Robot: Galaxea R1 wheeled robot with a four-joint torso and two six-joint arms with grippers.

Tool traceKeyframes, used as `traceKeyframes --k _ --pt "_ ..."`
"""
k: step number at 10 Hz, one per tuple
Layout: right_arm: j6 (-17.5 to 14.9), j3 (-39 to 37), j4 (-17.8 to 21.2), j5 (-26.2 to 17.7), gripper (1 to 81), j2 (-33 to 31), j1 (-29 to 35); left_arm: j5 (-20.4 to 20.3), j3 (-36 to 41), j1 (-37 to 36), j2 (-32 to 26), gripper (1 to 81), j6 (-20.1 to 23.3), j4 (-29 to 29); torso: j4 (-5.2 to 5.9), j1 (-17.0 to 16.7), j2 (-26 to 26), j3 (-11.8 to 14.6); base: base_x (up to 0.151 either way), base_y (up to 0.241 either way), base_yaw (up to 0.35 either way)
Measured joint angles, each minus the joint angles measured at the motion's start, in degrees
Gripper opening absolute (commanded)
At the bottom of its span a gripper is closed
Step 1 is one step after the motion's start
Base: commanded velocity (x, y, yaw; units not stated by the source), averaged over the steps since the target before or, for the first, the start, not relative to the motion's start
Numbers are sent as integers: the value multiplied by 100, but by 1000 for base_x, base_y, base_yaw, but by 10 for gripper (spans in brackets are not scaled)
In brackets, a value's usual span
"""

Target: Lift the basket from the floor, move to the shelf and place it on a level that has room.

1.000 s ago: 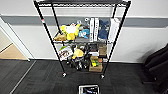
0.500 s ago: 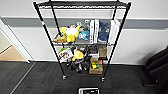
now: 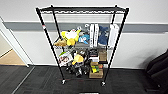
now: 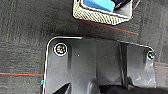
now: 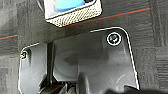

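Head view: one black wire shelf point(image 3: 82, 45) stands on casters on the dark carpet floor point(image 3: 37, 80) against a pale wall point(image 3: 140, 50). Its top level point(image 3: 82, 9) is flat and bare. The tier below carries plush toys point(image 3: 71, 37) and upright books point(image 3: 93, 35); lower tiers hold more toys and brown cardboard boxes point(image 3: 96, 71), too crowded to count.

Left wrist view: one cream woven basket point(image 4: 100, 15) sits on the carpet, a blue item point(image 4: 98, 3) inside. It lies apart from the robot's dark plate, nothing touching it. Whether the left claw is apart or together cannot be told.

Right wrist view: the same basket point(image 5: 75, 17) rests on the carpet, clear of that arm. The right claw's state cannot be told either.
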Motion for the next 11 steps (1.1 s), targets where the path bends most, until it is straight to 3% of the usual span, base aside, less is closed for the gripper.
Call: traceKeyframes --k 7,11 --pt "-2 0 291 -364 811 -101 645 468 -9 -529 -50 811 0 -35 0 804 -1272 -129 0 0 0" --pt "0 101 416 -489 811 -208 974 592 -9 -752 -46 811 0 -50 0 1261 -1989 -796 0 0 0"
